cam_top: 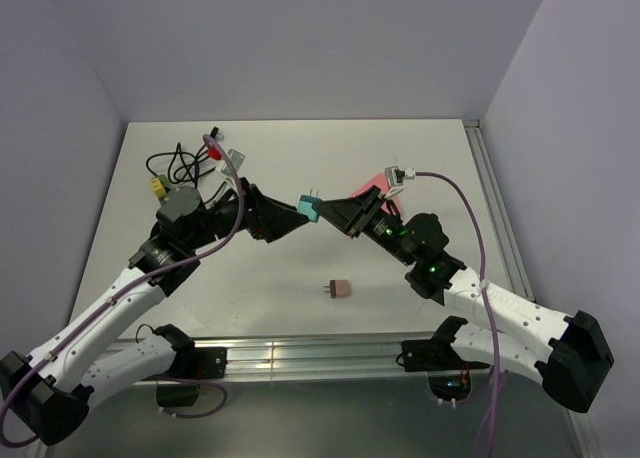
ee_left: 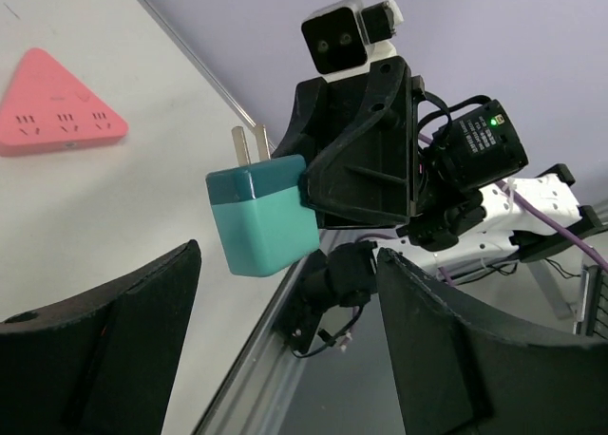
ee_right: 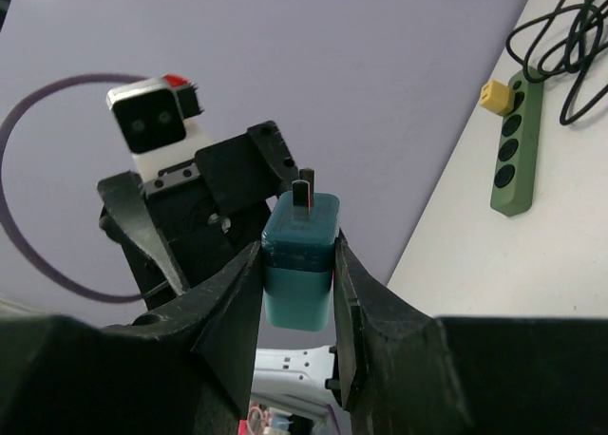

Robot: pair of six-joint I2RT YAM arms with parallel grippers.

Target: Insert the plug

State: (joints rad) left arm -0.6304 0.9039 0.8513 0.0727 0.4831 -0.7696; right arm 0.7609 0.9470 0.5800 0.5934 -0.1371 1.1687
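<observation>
The teal plug hangs in the air over the table's middle, its two metal prongs pointing up and away. My right gripper is shut on it; in the right wrist view both fingers press the sides of the plug at the right gripper. Facing it from the left is my left gripper, which stands open. In the left wrist view the plug sits just ahead of the left gripper, with neither finger touching it.
A pink triangular power strip lies behind the right arm, also seen as the pink strip. A green power strip with a black cord lies at the back left. A small brown plug lies on the table near the front.
</observation>
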